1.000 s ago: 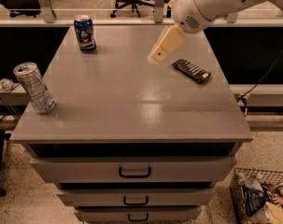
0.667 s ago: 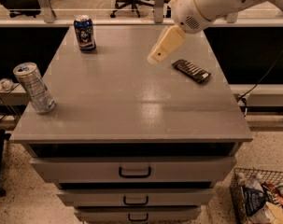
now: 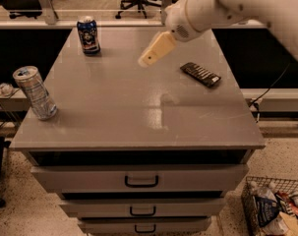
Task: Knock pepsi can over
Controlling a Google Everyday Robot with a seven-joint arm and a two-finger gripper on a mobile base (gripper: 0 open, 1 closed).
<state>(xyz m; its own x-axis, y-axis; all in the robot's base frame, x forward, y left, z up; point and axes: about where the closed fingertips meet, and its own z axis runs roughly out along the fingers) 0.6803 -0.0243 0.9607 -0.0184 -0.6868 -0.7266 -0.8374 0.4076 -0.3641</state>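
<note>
Grey cabinet top [image 3: 138, 112], pepsi can [image 3: 88, 35] upright at upper left.
Gripper [image 3: 147, 59] hovers at upper centre, apart from the can (whether open or closed, cannot tell); silver can [image 3: 35, 93] at left.

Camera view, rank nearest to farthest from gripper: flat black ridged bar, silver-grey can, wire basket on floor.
Gripper hovers over the tabletop's rear middle.
1. Flat black bar, just right of it.
2. Silver-grey can, front-left table edge.
3. Wire basket, floor, lower right.

pepsi can [image 3: 88, 35] | dark blue, silver top | upright | far-left corner of table [image 3: 138, 117] | gripper [image 3: 151, 56] well apart to its right
</note>
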